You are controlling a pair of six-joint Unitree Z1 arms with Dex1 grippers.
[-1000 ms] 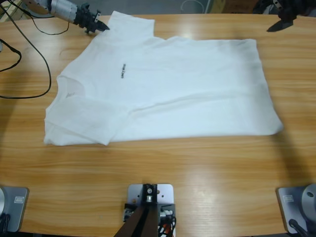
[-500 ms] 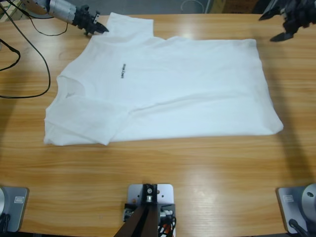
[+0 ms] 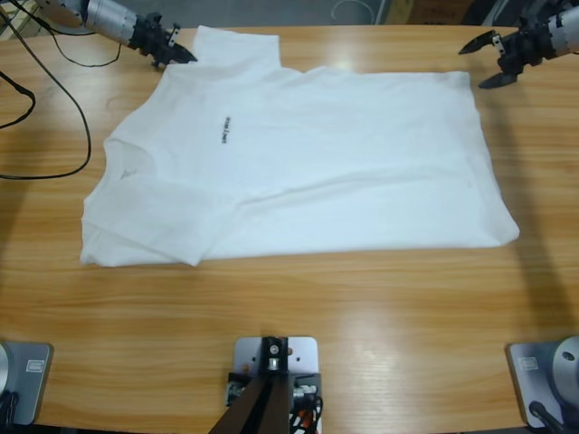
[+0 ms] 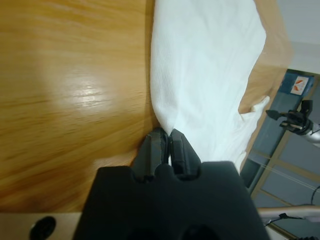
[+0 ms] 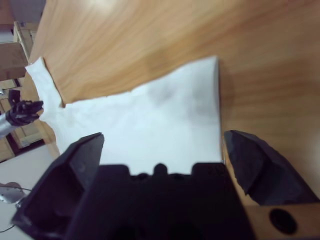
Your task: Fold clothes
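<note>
A white T-shirt [image 3: 308,172] of matt, soft woven cloth, faintly creased, lies on a table [image 3: 298,298] of varnished wood whose smooth, glossy grain throws back the room's light. The left gripper [image 4: 166,146] and right gripper [image 5: 162,150] show matt black plastic jaws; silvery metal sheathes the arm [image 3: 107,14] behind.

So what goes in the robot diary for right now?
T-shirt: flat on table | left pincer: shut on sleeve edge | right pincer: open, over hem corner
</note>
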